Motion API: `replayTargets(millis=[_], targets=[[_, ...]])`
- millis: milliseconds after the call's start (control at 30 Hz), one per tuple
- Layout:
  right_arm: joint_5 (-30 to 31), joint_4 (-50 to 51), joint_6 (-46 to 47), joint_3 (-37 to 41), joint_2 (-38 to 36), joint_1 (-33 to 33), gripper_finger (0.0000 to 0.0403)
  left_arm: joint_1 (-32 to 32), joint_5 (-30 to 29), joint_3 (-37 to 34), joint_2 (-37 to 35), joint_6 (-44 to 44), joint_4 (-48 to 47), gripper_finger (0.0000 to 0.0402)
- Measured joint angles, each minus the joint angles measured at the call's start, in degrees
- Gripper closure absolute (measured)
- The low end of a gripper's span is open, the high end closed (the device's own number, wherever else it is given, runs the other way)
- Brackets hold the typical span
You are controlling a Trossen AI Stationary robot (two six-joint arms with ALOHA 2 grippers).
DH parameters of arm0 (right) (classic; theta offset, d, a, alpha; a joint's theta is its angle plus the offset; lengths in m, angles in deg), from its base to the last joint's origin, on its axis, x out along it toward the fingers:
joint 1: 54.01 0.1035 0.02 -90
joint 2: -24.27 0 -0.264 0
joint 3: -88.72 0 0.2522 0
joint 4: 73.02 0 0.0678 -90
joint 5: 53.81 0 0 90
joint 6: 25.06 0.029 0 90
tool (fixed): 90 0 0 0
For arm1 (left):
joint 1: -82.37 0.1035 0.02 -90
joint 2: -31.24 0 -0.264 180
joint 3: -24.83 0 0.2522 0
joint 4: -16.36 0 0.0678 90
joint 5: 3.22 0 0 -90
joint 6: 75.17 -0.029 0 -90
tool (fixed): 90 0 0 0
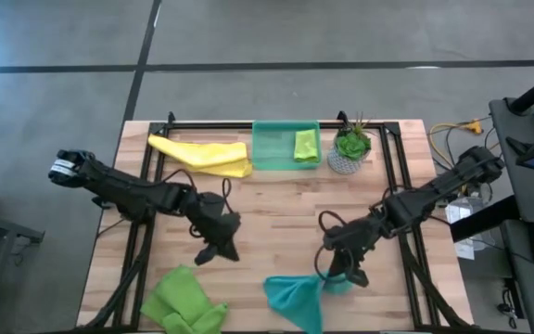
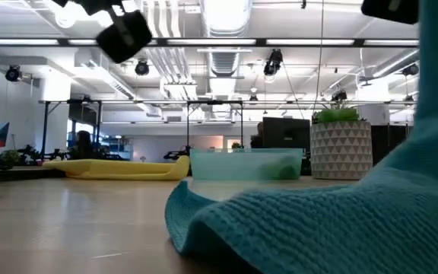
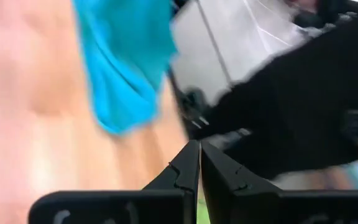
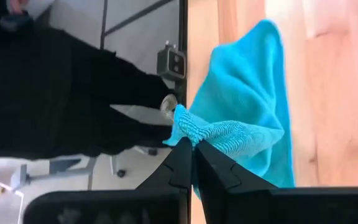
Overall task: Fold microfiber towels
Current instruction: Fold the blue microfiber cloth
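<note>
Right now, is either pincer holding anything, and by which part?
The right pincer is shut on the teal towel, pinching a bunched edge. The left pincer is shut and holds nothing.

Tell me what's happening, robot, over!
Right pincer shut on teal towel, lifting its edge. Left pincer shut, empty, mid-table. Nothing in the way.

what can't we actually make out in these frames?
- Teal towel: cut off by the high view's bottom edge, so its full lay is unknown; in the low view it fills the foreground and the right end effector, which is shut on its edge, is out of frame.
- Green towel in the tray: too small in the high view to judge its folds.
- Left end effector, shut: its wrist view is blurred.
- Lime towel: partly cut off at the bottom edge.
</note>
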Motion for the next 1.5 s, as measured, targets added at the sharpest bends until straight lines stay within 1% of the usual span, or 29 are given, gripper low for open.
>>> replayTargets(millis=[100, 200, 300, 400, 500, 567, 667, 767, 867, 967, 1033, 1167, 1233, 1300, 1367, 1433, 1500], targets=[[0.34, -0.17, -0.08, -1.44, -0.3, -2.03, 0.0394, 1.74, -6.03, 0.53, 0.0, -5.24, 3.14, 0.0402], [0.66, -0.07, -0.19, -2.32, -0.36, -4.59, 0.0394, 3.22, -12.42, 0.64, 0.05, -8.44, 12.22, 0.0402], [0.66, -0.03, -0.15, -2.48, -0.56, -7.37, 0.0394, 4.43, -21.21, 0.49, 1.62, -5.7, 21.5, 0.0401], [0.66, 0.05, -0.15, -2.41, -0.61, -9.99, 0.0394, 5.54, -23.39, 0.39, 4.67, -4.69, 28.88, 0.0388], [0.66, 0.04, -0.03, -2.36, -0.67, -12.52, 0.0394, 5.86, -23.45, 0.95, 8.44, -1.85, 31.98, 0.0346], [0.66, 0.03, 0.31, -2.42, -0.67, -14.2, 0.0394, 5.86, -23.03, 1.14, 11.38, 0.8, 33.67, 0.0304], [0.72, 0.04, 0.29, -2.45, -0.69, -16.61, 0.0394, 5.86, -20.74, 1.73, 15.97, 5.26, 38.74, 0.0234], [0.76, 0.08, 0.25, -2.12, -0.7, -18.9, 0.0394, 5.86, -20.55, 3.07, 19.29, 9.63, 42.42, 0.0176], [0.79, 0.33, 0.2, -2.06, -0.52, -21.21, 0.0394, 5.92, -22.41, 5.21, 21.04, 11.85, 41.47, 0.0141], [3.11, 2.48, -0.54, -2.02, -0.51, -23.2, 0.0394, 5.92, -26.25, 6.44, 21.42, 10.69, 41.1, 0.0134], [5.04, 3.86, -1.4, -1.99, -0.51, -24.49, 0.0394, 5.92, -29.88, 7.7, 21.37, 10.15, 38.72, 0.0136], [5.72, 3.95, -2.65, -2.16, -0.51, -26.96, 0.0394, 5.92, -35.85, 11.4, 21.52, 7.19, 27.59, 0.015], [6.81, 3.78, -2.75, -2.37, -0.51, -27.75, 0.0394, 5.9, -38.59, 13.87, 22.3, 6.04, 24.33, 0.0156], [6.84, 3.84, -3.44, -2.52, -0.51, -28.41, 0.0394, 5.9, -42.38, 15.43, 22.73, 6.01, 20.19, 0.0162], [6.85, 3.77, -4.05, -2.77, -0.51, -28.71, 0.0394, 5.87, -45.91, 17.44, 23.93, 6.0, 18.06, 0.0167], [6.88, 3.55, -4.45, -3.23, -0.51, -28.71, 0.0394, 5.93, -47.72, 18.69, 24.94, 6.03, 15.74, 0.0173], [7.22, 2.88, -5.29, -3.71, -0.51, -28.69, 0.0394, 6.08, -48.13, 20.63, 26.67, 6.21, 15.51, 0.0181]])
